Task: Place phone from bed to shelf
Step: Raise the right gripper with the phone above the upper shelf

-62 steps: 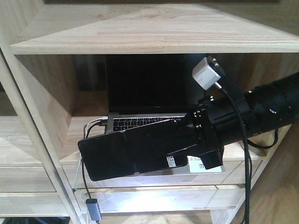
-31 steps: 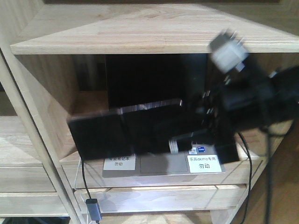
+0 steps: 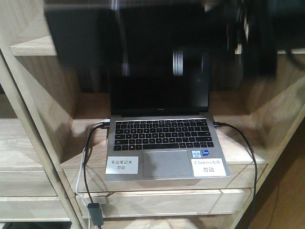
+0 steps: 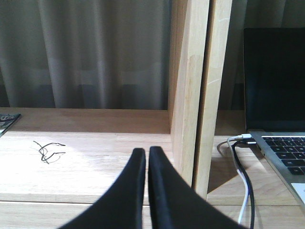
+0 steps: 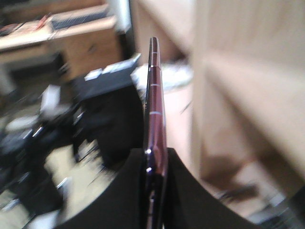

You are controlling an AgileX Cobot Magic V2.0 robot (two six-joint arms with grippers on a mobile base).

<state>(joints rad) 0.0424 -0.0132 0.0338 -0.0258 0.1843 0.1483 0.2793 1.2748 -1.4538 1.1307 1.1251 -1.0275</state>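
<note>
Right gripper [image 5: 156, 160]: clamped on the phone [image 5: 153, 95]. In the right wrist view the phone is seen edge-on. Its lower end is held between the two black fingers [image 5: 188, 191] and the rest projects straight out beyond the tips. The rim shows a pinkish-purple sheen.

Front view: the phone [image 3: 86, 38] appears as a motion-blurred dark slab held long-side level. It is in the air across the top of the frame, in front of the shelf's upper board and above the open laptop [image 3: 162, 138]. It rests on no surface. The arm behind it is too blurred to resolve.

Shelf [image 3: 157, 200]: pale wood boards. The laptop stands in the compartment below the phone, with cables [image 3: 238, 138] plugged in at both sides.

Left gripper [image 4: 142, 155]: fingers drawn together with only a thin slit between them, holding nothing. It hangs over a shelf board just left of an upright divider [image 4: 188, 95], well apart from the phone.
</note>
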